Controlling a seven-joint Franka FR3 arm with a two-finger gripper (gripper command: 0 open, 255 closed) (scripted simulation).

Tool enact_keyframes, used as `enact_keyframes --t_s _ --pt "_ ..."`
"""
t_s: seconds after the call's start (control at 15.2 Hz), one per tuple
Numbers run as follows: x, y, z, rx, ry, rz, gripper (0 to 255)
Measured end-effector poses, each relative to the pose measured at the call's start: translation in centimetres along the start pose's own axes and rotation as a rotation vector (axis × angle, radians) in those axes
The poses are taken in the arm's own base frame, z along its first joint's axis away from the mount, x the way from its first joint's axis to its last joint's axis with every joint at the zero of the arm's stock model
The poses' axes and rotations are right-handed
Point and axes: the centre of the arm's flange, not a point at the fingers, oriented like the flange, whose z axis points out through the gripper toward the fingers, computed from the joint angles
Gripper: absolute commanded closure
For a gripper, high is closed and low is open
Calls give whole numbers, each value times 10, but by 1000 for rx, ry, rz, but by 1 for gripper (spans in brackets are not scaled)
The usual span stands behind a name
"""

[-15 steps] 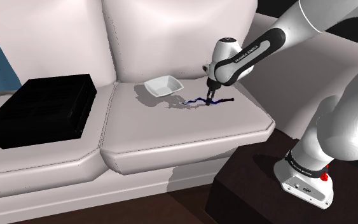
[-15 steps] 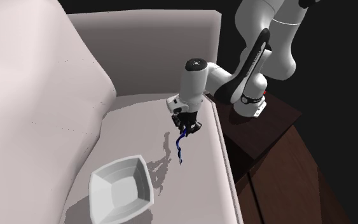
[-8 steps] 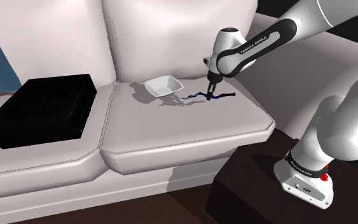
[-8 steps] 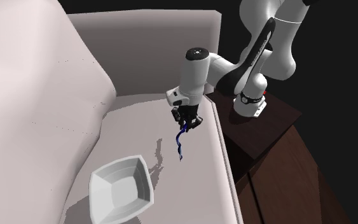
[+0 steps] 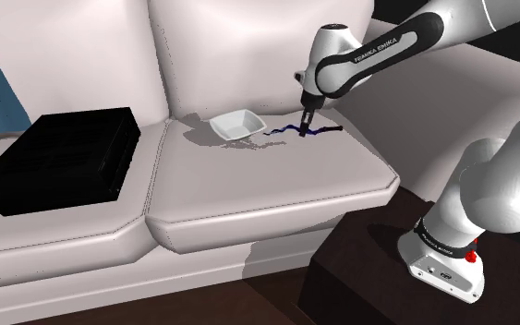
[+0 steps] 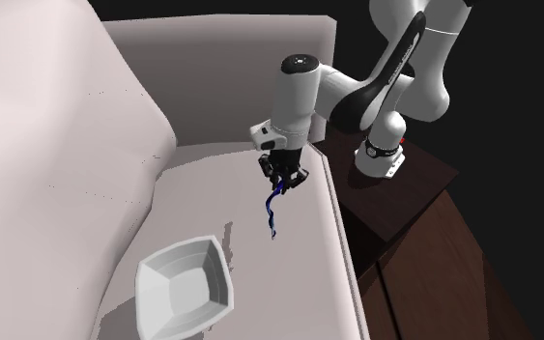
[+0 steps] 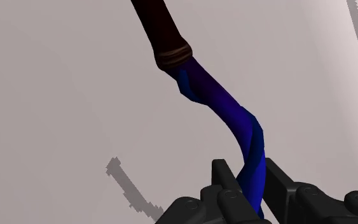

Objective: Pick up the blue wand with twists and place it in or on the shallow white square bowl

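- Shoulder view: reaches up and left from the dark brown stand over a pale sofa, with the black pincer pointing down above the seat cushion.
- Clamps the blue twisted wand between narrow fingers, with the wand running roughly level across the shoulder view's left and right of the grip.
- Holds it clear of the cushion, just to the shoulder view's right of the shallow white square bowl, near it but not touching.
- Sits upright and open on the same cushion near the backrest, that bowl, with nothing in it.
- Second exterior view: comes in from the stand at the right, with the pincer closed on the upper end of what shows of the wand.
- Hangs from there down toward the bowl, its lower tip above the sofa and well short of the bowl's rim.
- Wrist view: squeezes the blue spiral part of the wand between both fingers of the pincer.
- Ends farther out in a dark brown handle past a ringed collar, casting a thin shadow that lies apart on the cushion.
- Rests flat on the other seat cushion at the shoulder view's left, well apart from the bowl: a black box.
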Motion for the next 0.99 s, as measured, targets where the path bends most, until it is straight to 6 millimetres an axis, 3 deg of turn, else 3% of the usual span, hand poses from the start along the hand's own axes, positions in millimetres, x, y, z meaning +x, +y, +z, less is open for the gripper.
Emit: enact_keyframes --t_s 0.13,0.99 --pt "18 6 -2 0 0 0 255" --pt "182 55 19 0 -1 0 255"
